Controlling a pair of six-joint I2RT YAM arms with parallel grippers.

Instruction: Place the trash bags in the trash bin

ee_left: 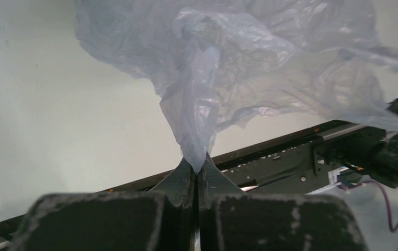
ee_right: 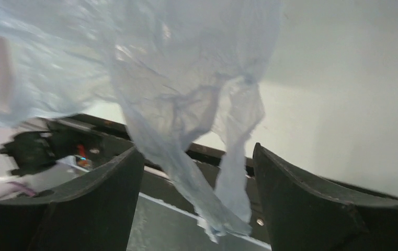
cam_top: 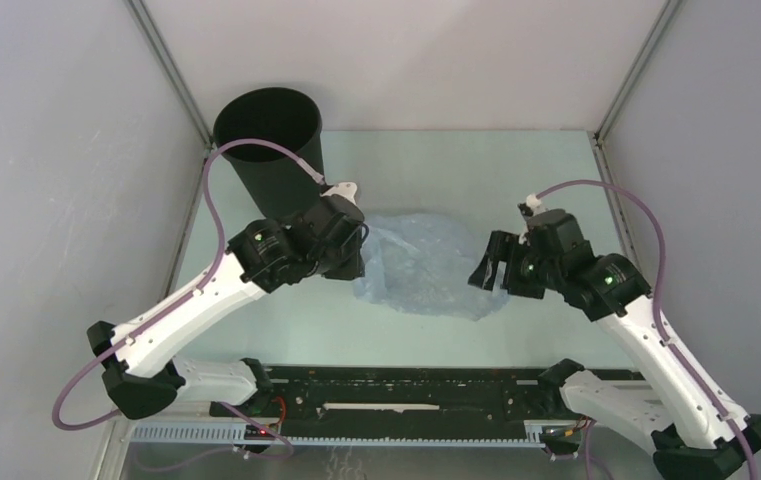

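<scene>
The pale blue translucent trash bag [cam_top: 426, 265] is spread out at mid-table between my two grippers. My left gripper [cam_top: 356, 260] is shut on the bag's left edge. In the left wrist view its jaws are pressed together on a pinched fold, and the trash bag [ee_left: 228, 68] hangs crumpled beyond the left gripper [ee_left: 199, 166]. My right gripper [cam_top: 489, 264] is open at the bag's right edge. In the right wrist view the bag's handle strips [ee_right: 228, 188] hang loose between the wide-apart fingers [ee_right: 301, 193] of the right gripper [ee_right: 195, 151]. The black trash bin [cam_top: 271, 140] stands upright at the back left, behind the left gripper.
Grey enclosure walls stand on the left, back and right. A black rail [cam_top: 406, 395] with the arm bases runs along the near edge. Purple cables loop from both wrists; the left one passes in front of the bin.
</scene>
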